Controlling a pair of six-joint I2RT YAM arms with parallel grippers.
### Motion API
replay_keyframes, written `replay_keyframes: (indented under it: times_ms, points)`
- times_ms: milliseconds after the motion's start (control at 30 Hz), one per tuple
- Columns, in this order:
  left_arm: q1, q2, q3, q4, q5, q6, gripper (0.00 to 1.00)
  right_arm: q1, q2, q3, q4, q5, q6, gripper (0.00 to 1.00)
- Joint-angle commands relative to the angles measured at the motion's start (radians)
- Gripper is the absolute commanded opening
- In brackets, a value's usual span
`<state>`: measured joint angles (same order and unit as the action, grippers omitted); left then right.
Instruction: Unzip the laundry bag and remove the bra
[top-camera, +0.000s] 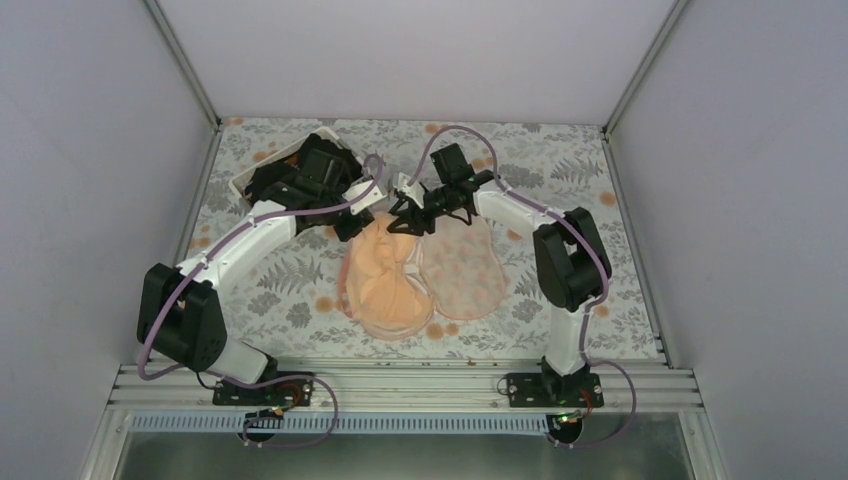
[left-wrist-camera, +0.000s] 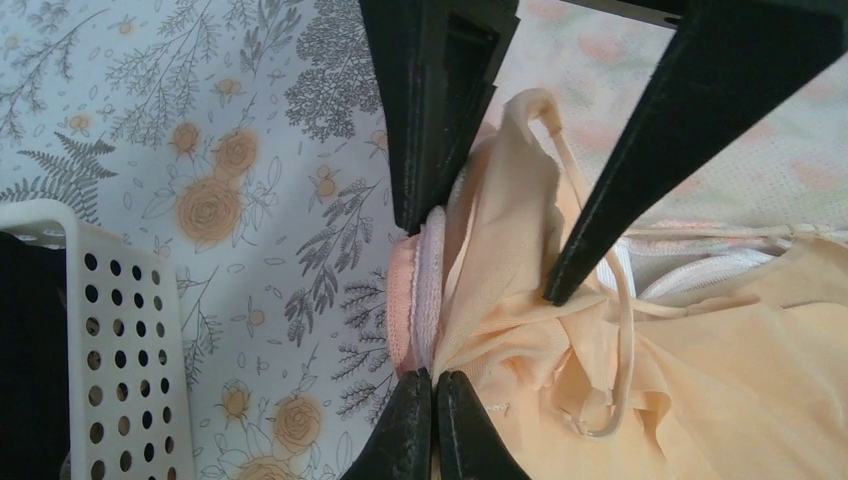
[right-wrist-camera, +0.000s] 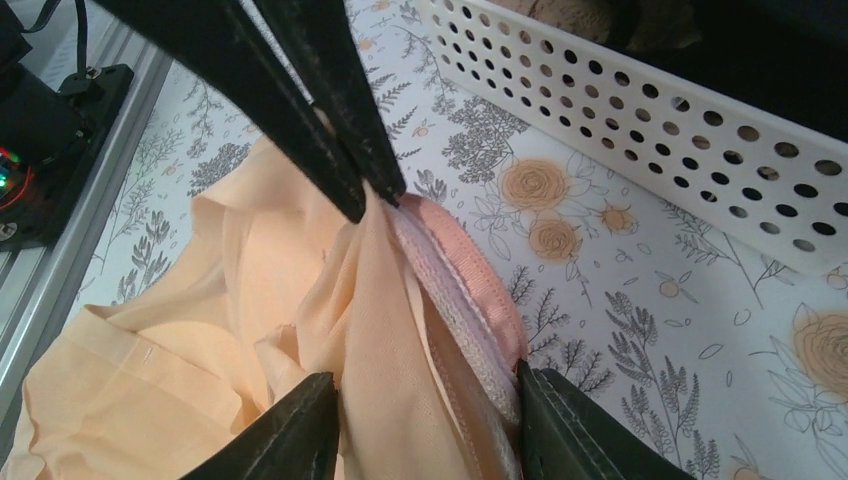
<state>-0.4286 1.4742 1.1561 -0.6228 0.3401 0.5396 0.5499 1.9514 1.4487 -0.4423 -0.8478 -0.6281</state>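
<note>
The laundry bag (top-camera: 462, 265) lies unzipped and spread open mid-table, its pink flowered half to the right. The peach bra (top-camera: 385, 285) lies bunched on the left half. My left gripper (left-wrist-camera: 435, 400) is shut at the bag's far end, pinching bra fabric (left-wrist-camera: 520, 340) right beside the pink bag rim (left-wrist-camera: 405, 300). My right gripper (right-wrist-camera: 430, 420) is open, its fingers astride the bra fabric (right-wrist-camera: 400, 350) and the bag rim (right-wrist-camera: 480, 290). The two grippers almost touch, left (top-camera: 352, 225) and right (top-camera: 405, 222). White mesh (left-wrist-camera: 700, 270) shows under the bra.
A white perforated basket (top-camera: 262, 165) holding black clothes stands at the back left, close to the left gripper; it also shows in the wrist views (left-wrist-camera: 110, 330) (right-wrist-camera: 640, 110). A flowered cloth (top-camera: 300, 280) covers the table. Walls enclose the sides.
</note>
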Motion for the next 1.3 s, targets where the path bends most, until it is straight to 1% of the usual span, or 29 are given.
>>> replay_keyframes:
  times_ms: [0, 167, 267, 333, 467, 567, 700, 767, 867, 1033, 1167, 1267]
  points:
    - [-0.003, -0.002, 0.018, 0.021, -0.015, 0.007, 0.02, 0.012, -0.049, -0.050, 0.025, -0.014, -0.010, 0.47]
    - [-0.004, -0.001, 0.008, 0.029, -0.021, 0.008, 0.02, 0.021, -0.140, -0.146, 0.104, 0.049, 0.018, 0.47]
    - [-0.004, 0.000, 0.007, 0.032, -0.021, 0.007, 0.02, 0.021, -0.179, -0.185, 0.131, 0.059, 0.035, 0.48]
    - [-0.003, -0.003, 0.004, 0.033, -0.020, 0.006, 0.02, 0.021, -0.198, -0.204, 0.139, 0.064, 0.046, 0.51]
    - [-0.004, -0.008, -0.007, 0.037, -0.011, 0.009, 0.02, 0.003, -0.219, -0.239, 0.167, 0.075, 0.100, 0.63]
    - [-0.004, -0.011, -0.018, 0.048, -0.005, 0.012, 0.02, -0.003, -0.217, -0.246, 0.163, 0.108, 0.186, 0.65]
    - [-0.004, -0.011, -0.024, 0.053, 0.009, 0.018, 0.02, -0.011, -0.243, -0.299, 0.180, 0.098, 0.272, 0.64]
    - [-0.004, -0.007, -0.027, 0.055, 0.011, 0.019, 0.02, -0.035, -0.252, -0.323, 0.198, 0.062, 0.323, 0.64]
    - [-0.004, -0.005, -0.036, 0.062, 0.012, 0.016, 0.02, -0.083, -0.226, -0.331, 0.206, 0.018, 0.391, 0.61]
    - [-0.004, -0.006, -0.045, 0.067, 0.016, 0.014, 0.02, -0.073, -0.190, -0.324, 0.203, 0.014, 0.384, 0.56]
    - [-0.005, -0.005, -0.045, 0.071, 0.017, 0.012, 0.02, -0.043, -0.175, -0.307, 0.213, -0.001, 0.382, 0.49]
    - [-0.005, -0.007, -0.046, 0.071, 0.016, 0.012, 0.02, -0.022, -0.170, -0.306, 0.218, -0.015, 0.378, 0.48]
